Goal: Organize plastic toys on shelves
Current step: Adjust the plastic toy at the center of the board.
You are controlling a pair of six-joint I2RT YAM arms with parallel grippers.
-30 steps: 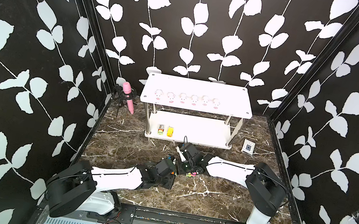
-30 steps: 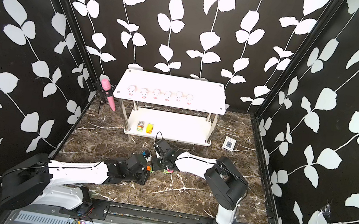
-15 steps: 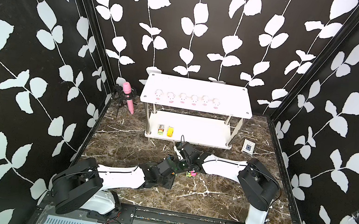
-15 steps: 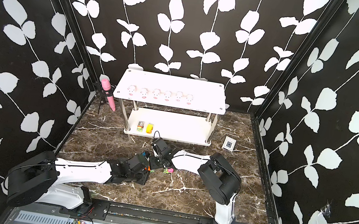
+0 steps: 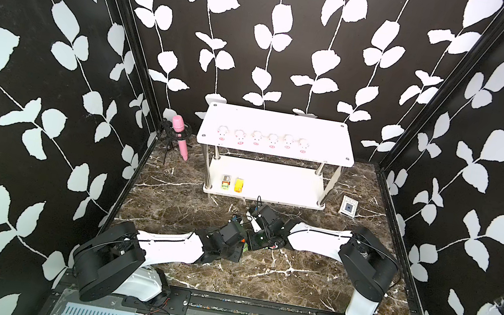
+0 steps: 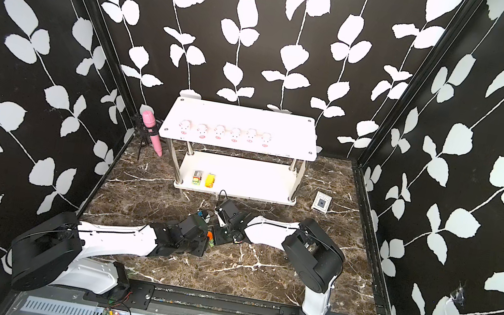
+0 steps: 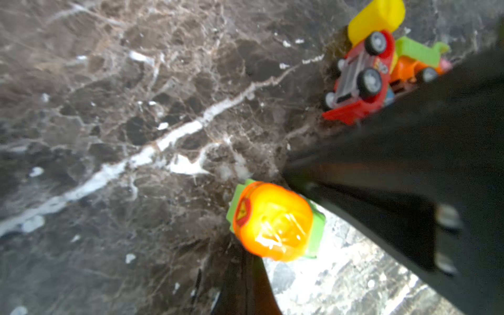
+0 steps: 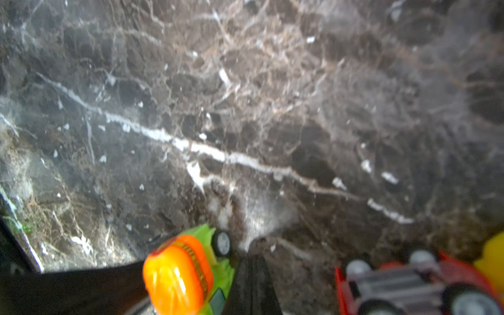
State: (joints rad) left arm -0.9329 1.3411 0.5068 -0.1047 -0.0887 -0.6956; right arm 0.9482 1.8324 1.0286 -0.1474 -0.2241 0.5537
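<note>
Currently left hand (image 7: 245, 283) and right hand (image 8: 252, 278) both pressed together, pinching nothing; tips bracket the orange-green toy vehicle (image 7: 272, 221) on the counter (image 7: 136, 109), likely squaring it for pickup. Red car (image 7: 360, 79) overturned nearby; shelves (image 5: 280, 183) well apart.

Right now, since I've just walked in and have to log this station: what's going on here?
A two-armed robot is sorting small plastic toys onto a white two-tier shelf. Six pigs stand in a row on its top board, and two vehicles sit on the lower board. Both arms reach low over the marble floor, with the left tool and right tool shut on either side of an orange-and-green vehicle. No grip on it shows. A red vehicle lies tipped over nearby.
</note>
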